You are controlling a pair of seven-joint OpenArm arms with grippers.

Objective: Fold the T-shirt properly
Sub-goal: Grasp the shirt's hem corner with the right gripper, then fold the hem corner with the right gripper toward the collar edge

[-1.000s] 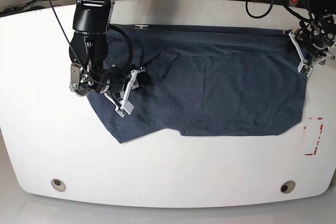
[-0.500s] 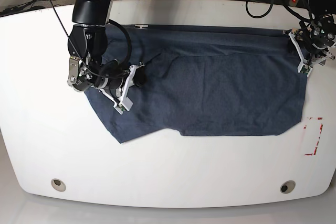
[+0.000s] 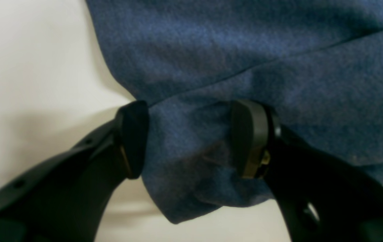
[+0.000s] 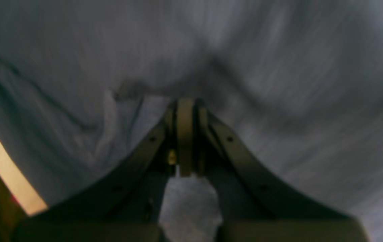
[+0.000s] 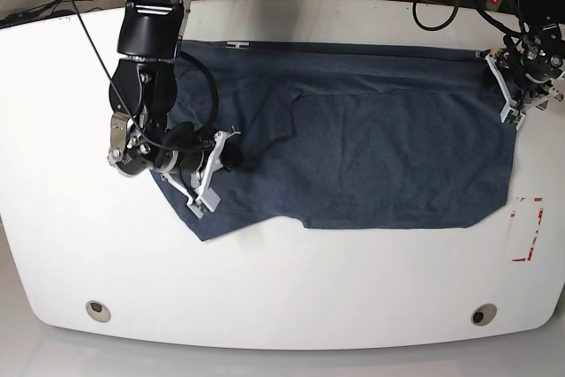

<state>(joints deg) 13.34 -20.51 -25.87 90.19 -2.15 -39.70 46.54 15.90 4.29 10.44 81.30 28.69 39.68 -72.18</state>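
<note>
Two grippers on the T-shirt [image 5: 380, 156] — right gripper [image 4: 185, 111] pinching fabric, left gripper [image 3: 188, 137] spread astride its edge

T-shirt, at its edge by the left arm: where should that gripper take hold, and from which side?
Grip the T-shirt at the layered corner hanging between the left gripper's open fingers. Come in from the bare table side, since the folded edge there gives both fingers fabric to close on.

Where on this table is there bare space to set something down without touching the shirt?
Bare table runs along the near edge below the T-shirt, between the two round holes. The far left is bare too. It is crowded around the right gripper and the left gripper.
</note>
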